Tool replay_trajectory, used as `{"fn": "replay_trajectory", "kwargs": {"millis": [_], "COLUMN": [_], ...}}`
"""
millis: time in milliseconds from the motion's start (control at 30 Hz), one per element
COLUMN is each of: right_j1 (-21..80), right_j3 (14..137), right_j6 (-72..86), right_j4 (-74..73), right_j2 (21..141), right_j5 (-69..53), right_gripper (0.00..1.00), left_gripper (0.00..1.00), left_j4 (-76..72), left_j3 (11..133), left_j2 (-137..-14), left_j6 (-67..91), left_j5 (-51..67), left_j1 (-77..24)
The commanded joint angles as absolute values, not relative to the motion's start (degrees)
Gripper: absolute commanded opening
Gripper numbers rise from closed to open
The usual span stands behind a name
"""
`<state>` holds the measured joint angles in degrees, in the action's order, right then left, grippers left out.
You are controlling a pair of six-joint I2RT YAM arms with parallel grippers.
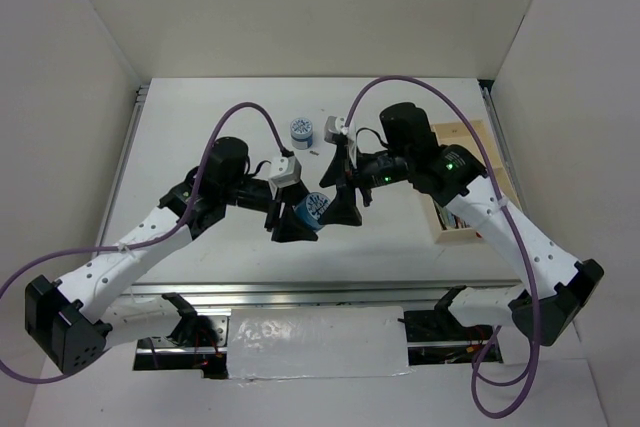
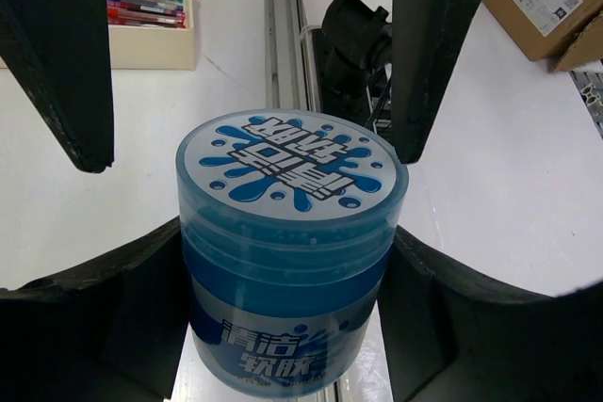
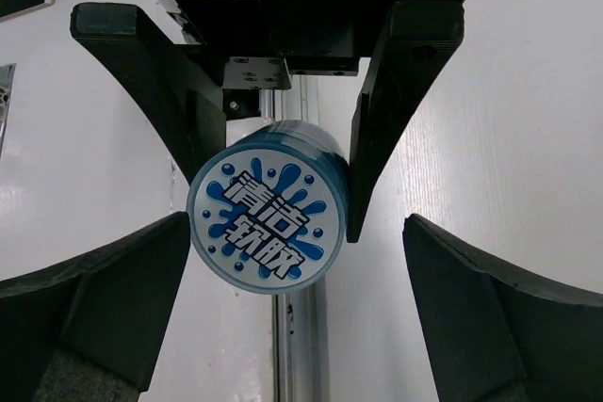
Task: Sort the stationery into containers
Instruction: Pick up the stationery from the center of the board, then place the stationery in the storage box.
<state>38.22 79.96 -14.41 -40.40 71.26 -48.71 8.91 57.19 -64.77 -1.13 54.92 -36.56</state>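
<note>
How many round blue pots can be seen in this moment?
2. The far pot stands on the table beyond the arms. The near pot is gripped by the left tool. Others could be hidden beneath the arms.

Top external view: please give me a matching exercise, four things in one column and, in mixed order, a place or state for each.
1. left hand
2. right hand
3. loose blue pot
4. wooden tray

a. stands free on the table, far side
b. open, empty
c. at the table's right side
d. clamps the held blue pot

Pairs: 1-d, 2-b, 3-a, 4-c
</note>
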Motion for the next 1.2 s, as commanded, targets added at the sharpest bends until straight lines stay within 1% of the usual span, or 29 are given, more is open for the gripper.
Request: {"fn": "replay_trajectory", "kwargs": {"millis": [0, 267, 667, 900, 1000, 1033, 1067, 1133, 1167], "right_j1": [38.85, 39.55, 41.31, 41.4, 41.4, 41.31, 41.4, 41.31, 41.4], "right_j3": [81.12, 79.63, 80.07, 79.37, 79.36, 79.54, 79.63, 80.07, 80.24], "right_j6": [-15.29, -15.29, -17.32, -17.49, -17.14, -17.23, -17.14, -17.14, -16.88], "right_j4": [-41.04, -40.78, -42.36, -42.54, -42.1, -42.01, -41.92, -41.92, -41.84], "right_j2": [71.98, 72.16, 72.51, 72.16, 71.98, 71.98, 71.98, 72.16, 72.16], "right_j5": [-47.81, -45.88, -45.44, -45.79, -45.44, -45.35, -44.83, -44.82, -44.82], "right_gripper": [1.0, 1.0, 1.0, 1.0, 0.9, 0.84, 0.81, 0.78, 0.77], "left_gripper": [0.12, 0.12, 0.11, 0.1, 0.1, 0.1, 0.1, 0.1, 0.1], "left_j4": [5.01, 4.22, 0.71, 0.79, 1.05, 1.05, 1.05, 1.4, 1.49], "left_j3": [60.55, 60.91, 61.08, 61.52, 61.26, 61.09, 61.0, 60.38, 60.21], "left_j2": [-64.86, -64.86, -66.09, -66.1, -65.92, -65.83, -65.66, -65.39, -65.39], "left_j6": [-0.88, -0.53, 6.41, 5.71, 5.36, 5.36, 5.36, 5.19, 4.92], "left_j5": [55.99, 55.29, 54.57, 54.23, 54.05, 54.05, 53.97, 54.05, 54.14], "left_j1": [-37.09, -37.35, -36.12, -35.95, -36.04, -35.95, -35.95, -35.95, -36.03]}}
